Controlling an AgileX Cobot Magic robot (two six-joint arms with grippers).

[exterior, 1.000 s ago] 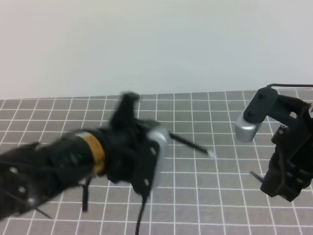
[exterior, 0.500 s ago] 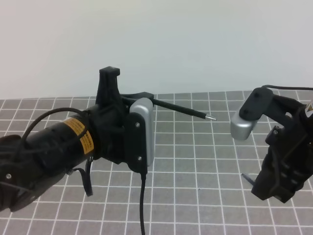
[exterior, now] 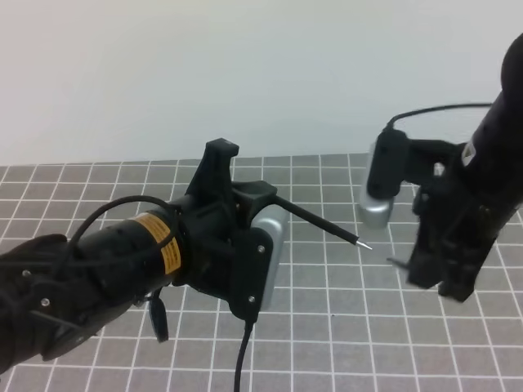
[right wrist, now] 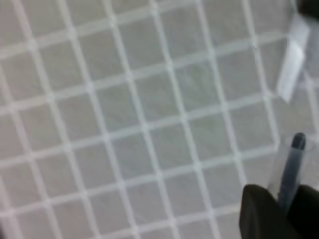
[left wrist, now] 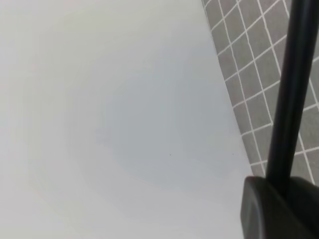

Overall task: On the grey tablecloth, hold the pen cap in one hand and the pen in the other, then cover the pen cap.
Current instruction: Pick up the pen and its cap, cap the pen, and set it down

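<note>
The pen (exterior: pixel 319 222) is a slim black stick held above the grey tablecloth (exterior: pixel 343 343), with its silvery tip pointing right and slightly down. My left gripper (exterior: pixel 265 197) is shut on its rear end. The left wrist view shows the pen (left wrist: pixel 291 99) rising from between the fingers (left wrist: pixel 279 211). My right gripper (exterior: pixel 421 269) is shut on the pen cap (exterior: pixel 398 263), a short dark piece sticking out to the left, a little right of and below the pen tip. In the right wrist view the pen cap (right wrist: pixel 290 164) juts up from the fingers (right wrist: pixel 264 211).
The grid-lined tablecloth (right wrist: pixel 124 124) fills the right wrist view, and a blurred pale shape (right wrist: pixel 291 67) lies at its upper right. A plain white wall stands behind the table. My bulky left arm (exterior: pixel 106 278) covers the lower left.
My left arm has turned, and the pen tip has dropped lower and points more steeply down. My right arm has risen and swung left, bringing the cap nearer the pen tip.
</note>
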